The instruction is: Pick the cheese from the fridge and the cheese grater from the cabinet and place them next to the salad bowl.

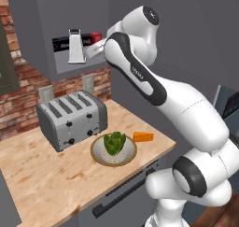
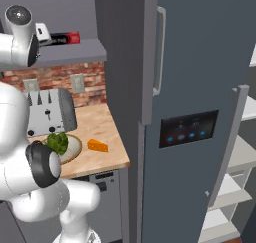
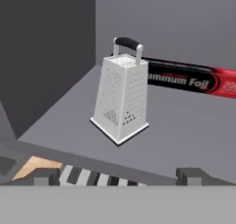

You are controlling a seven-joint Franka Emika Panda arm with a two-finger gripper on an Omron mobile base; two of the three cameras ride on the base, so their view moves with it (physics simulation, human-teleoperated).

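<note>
Perforated metal cheese grater (image 3: pixel 121 98), tapered box with black-grip handle, stands upright on matte grey cabinet (image 3: pixel 184 126) shelf, glossy foil box (image 3: pixel 193 80) at its 2 o'clock. Gripper (image 3: pixel 120 174) fingers fully spread, holding nothing, grater at 12 o'clock.

Cheese grater (image 3: pixel 120 98) on cabinet shelf (image 3: pixel 184 126)

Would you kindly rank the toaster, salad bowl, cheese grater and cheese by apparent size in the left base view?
1. toaster
2. salad bowl
3. cheese grater, though it sits farther away, so unsure
4. cheese
</note>
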